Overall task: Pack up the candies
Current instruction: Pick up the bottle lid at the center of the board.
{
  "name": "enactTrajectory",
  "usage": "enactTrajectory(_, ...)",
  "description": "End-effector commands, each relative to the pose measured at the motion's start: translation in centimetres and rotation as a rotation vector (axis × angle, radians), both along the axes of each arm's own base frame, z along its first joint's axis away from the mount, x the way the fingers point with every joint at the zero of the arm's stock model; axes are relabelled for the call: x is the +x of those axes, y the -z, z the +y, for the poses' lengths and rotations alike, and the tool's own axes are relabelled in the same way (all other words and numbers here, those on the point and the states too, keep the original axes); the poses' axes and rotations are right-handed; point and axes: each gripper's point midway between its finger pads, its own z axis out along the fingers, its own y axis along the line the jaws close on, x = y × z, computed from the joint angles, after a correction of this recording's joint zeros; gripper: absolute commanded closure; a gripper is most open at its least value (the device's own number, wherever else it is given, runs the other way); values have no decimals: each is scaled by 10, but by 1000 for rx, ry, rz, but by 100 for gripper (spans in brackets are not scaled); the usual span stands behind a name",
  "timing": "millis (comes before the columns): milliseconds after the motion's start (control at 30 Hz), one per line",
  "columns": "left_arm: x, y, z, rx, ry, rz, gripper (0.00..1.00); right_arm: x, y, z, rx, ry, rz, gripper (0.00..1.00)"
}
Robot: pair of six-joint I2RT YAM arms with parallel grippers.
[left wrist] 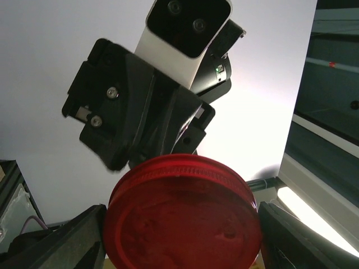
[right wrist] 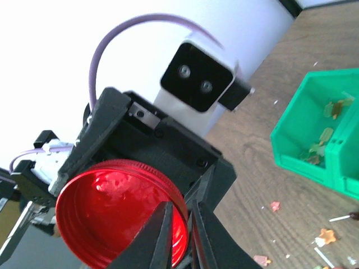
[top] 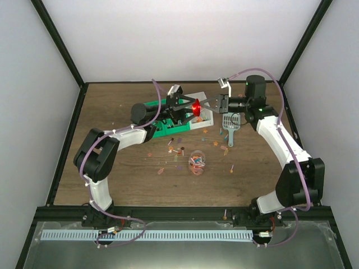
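Observation:
A round red jar lid (top: 196, 106) hangs in the air at the back of the table between both grippers. My left gripper (left wrist: 182, 235) is shut across the lid (left wrist: 182, 216), one finger (left wrist: 73, 241) on each side. My right gripper (right wrist: 188, 224) meets it from the right, jaws a little apart astride the rim of the lid (right wrist: 118, 210). Candies (top: 179, 151) lie scattered on the wood, some in a small clear jar (top: 197, 162). A few candies (right wrist: 320, 148) sit in the green bin.
A green bin (top: 168, 126) and a white tray (top: 203, 120) stand under the grippers at the back. A pale blue-green slotted scoop (top: 230, 126) lies to the right of them. The walls of the enclosure ring the table.

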Motion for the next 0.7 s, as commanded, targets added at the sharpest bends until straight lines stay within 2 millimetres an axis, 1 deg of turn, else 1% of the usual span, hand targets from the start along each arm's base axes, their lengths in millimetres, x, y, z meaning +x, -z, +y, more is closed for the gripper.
enactTrajectory(0, -1, -1, 3, -23, -6, -12, 27, 11, -25, -16, 14, 86, -63, 87)
enactTrajectory(67, 0, 0, 3, -21, -9, -8, 27, 16, -23, -20, 9, 116, -53, 87)
enactTrajectory(167, 4, 6, 4, -10, -14, 1, 27, 26, -17, -36, -1, 200, -22, 87)
enactTrajectory(300, 9, 22, 3, 48, -30, 8, 27, 33, -6, -58, 3, 282, 21, 86)
enactTrajectory(500, 16, 43, -3, 160, -49, 11, 27, 33, 6, -64, -17, 313, 44, 86)
enactTrajectory(667, 24, 61, -8, 316, -69, -18, 28, 33, 12, -66, -21, 326, 58, 86)
